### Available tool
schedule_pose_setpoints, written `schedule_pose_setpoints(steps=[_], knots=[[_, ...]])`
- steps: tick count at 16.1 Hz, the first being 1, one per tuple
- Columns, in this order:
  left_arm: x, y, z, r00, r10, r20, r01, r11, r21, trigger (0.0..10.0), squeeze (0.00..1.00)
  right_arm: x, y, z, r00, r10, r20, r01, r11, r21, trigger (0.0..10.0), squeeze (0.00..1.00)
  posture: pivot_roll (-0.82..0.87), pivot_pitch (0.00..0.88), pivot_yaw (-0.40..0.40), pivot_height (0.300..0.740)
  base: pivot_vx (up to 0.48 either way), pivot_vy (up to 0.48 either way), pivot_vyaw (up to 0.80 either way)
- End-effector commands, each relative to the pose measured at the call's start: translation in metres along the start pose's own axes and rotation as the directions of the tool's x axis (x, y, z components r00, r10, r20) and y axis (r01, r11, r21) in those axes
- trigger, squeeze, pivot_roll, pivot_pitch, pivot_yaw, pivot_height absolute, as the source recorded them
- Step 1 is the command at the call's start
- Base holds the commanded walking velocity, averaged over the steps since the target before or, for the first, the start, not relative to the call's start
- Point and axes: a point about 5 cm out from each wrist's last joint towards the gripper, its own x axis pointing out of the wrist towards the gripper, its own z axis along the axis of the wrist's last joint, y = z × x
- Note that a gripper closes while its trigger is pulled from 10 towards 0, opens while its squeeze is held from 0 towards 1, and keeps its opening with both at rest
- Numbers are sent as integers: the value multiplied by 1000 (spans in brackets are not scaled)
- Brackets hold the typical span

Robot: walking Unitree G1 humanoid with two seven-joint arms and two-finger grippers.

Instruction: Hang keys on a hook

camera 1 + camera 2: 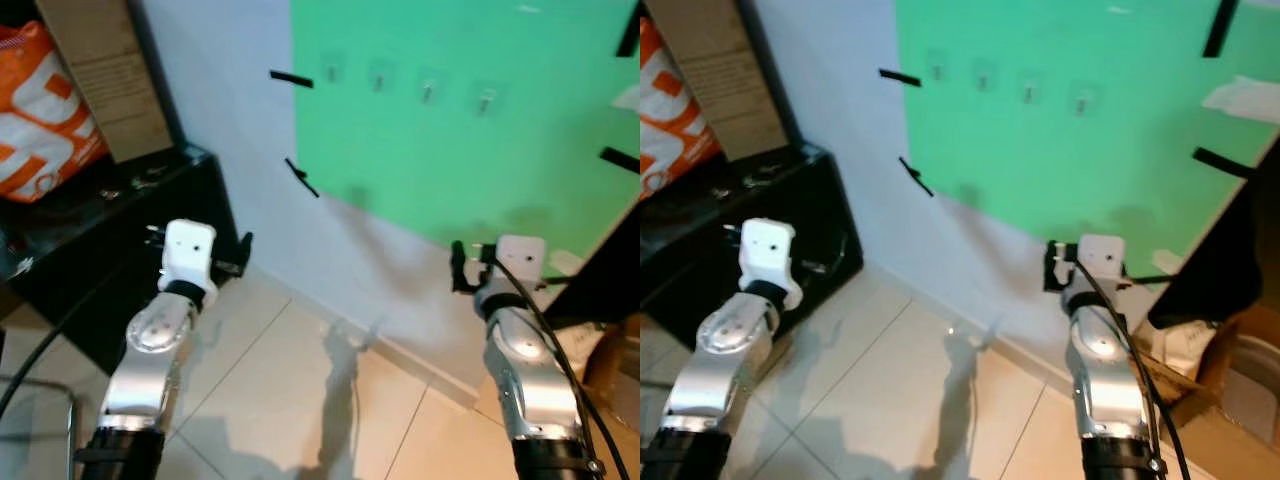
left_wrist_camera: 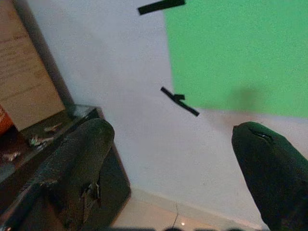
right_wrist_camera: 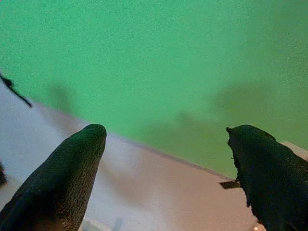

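Four small hooks (image 1: pixel 428 91) sit in a row on the green sheet (image 1: pixel 470 130), high above both pairs of fingers. Small keys (image 2: pixel 34 140) lie on the black table (image 1: pixel 120 215), beside the left fingers (image 2: pixel 79 168).

The two head views look forward and down from above both arms at a white wall, its green sheet (image 1: pixel 460 120) with a row of hooks (image 1: pixel 428 91) and the tiled floor (image 1: pixel 290 400); they share nearly the whole scene, slightly offset sideways. The left wrist view looks along its fingers (image 2: pixel 77 168) at the sheet's edge and black cabinet (image 2: pixel 29 159). The right wrist view sits closer, with green beyond its fingers (image 3: pixel 62 183).
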Motion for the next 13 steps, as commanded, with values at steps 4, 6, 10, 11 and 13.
schedule_pose_setpoints(steps=[4,6,10,11,13], knots=[[2,-1,3,1000,-23,5,23,1000,0,10000,1000,1,-3,-1,1000,-24,-7,24,1000,1,10000,1000,-88,0,47,740,354,0,0],[2,-1,3,1000,-27,6,27,1000,3,10000,1000,1,-3,-1,1000,-26,-7,26,1000,3,10000,1000,-88,0,49,740,371,0,0],[3,-1,4,999,-34,5,34,999,4,10000,1000,2,-3,-2,999,-34,-10,34,999,3,10000,1000,-90,0,52,740,373,0,0],[3,-1,4,999,-35,5,35,999,5,10000,1000,2,-4,-2,999,-35,-10,35,999,3,10000,1000,-90,0,52,740,382,0,0],[3,-1,4,999,-39,4,39,999,8,10000,1000,2,-4,-2,999,-38,-9,38,999,2,10000,1000,-92,0,53,740,368,0,0]])
